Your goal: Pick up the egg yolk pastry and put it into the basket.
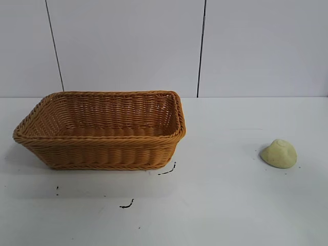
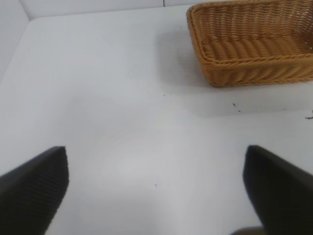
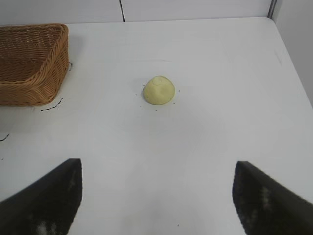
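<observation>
The egg yolk pastry [image 1: 279, 153] lies on the white table [image 1: 230, 205], well apart at 3 o'clock from the basket [image 1: 102, 130]. Both end effectors, left [image 2: 155, 188] and right [image 3: 156, 196], are released, grasping nothing.

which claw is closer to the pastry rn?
Right. The right claw is open, facing the pastry across bare table. The left claw, also open, sees only the basket; no pastry in its view.
</observation>
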You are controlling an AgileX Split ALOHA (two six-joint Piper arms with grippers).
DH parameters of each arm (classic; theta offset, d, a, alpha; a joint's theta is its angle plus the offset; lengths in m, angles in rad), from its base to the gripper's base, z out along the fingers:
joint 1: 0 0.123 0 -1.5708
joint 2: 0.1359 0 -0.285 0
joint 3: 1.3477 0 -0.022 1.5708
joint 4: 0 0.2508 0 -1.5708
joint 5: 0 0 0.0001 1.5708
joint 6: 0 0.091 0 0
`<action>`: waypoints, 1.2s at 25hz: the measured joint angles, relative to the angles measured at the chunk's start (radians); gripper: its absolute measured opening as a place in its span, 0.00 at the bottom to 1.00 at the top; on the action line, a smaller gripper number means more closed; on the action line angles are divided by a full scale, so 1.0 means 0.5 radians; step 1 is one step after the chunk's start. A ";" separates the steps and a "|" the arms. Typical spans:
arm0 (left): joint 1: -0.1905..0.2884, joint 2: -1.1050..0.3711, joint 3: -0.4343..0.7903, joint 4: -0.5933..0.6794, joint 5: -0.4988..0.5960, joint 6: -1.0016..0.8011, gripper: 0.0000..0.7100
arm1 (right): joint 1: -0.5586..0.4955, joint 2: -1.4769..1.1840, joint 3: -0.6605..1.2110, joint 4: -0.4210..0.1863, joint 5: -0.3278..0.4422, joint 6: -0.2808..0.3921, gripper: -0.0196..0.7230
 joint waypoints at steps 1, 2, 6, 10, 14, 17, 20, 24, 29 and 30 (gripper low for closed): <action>0.000 0.000 0.000 0.000 0.000 0.000 0.98 | 0.000 0.000 0.000 0.000 0.000 0.000 0.84; 0.000 0.000 0.000 0.000 0.000 0.000 0.98 | 0.000 0.000 0.000 0.000 0.000 0.000 0.84; 0.000 0.000 0.000 0.000 0.000 0.000 0.98 | 0.000 0.000 0.000 0.000 0.000 0.000 0.84; 0.000 0.000 0.000 0.000 0.000 0.000 0.98 | 0.000 0.008 -0.003 0.010 0.000 0.009 0.84; 0.000 0.000 0.000 0.000 0.000 0.000 0.98 | 0.000 0.239 -0.100 0.023 0.004 0.054 0.88; 0.000 0.000 0.000 0.000 0.000 0.000 0.98 | 0.000 0.552 -0.239 0.027 0.004 0.068 0.91; 0.000 0.000 0.000 0.000 0.000 0.000 0.98 | 0.000 0.923 -0.410 0.029 0.002 0.073 0.92; 0.000 0.000 0.000 0.000 0.000 0.000 0.98 | 0.000 1.476 -0.679 0.029 0.004 0.066 0.92; 0.000 0.000 0.000 0.000 0.000 0.000 0.98 | 0.000 2.147 -1.043 0.029 0.002 0.006 0.92; 0.000 0.000 0.000 0.000 0.000 0.000 0.98 | 0.000 2.259 -1.106 0.029 0.000 0.001 0.92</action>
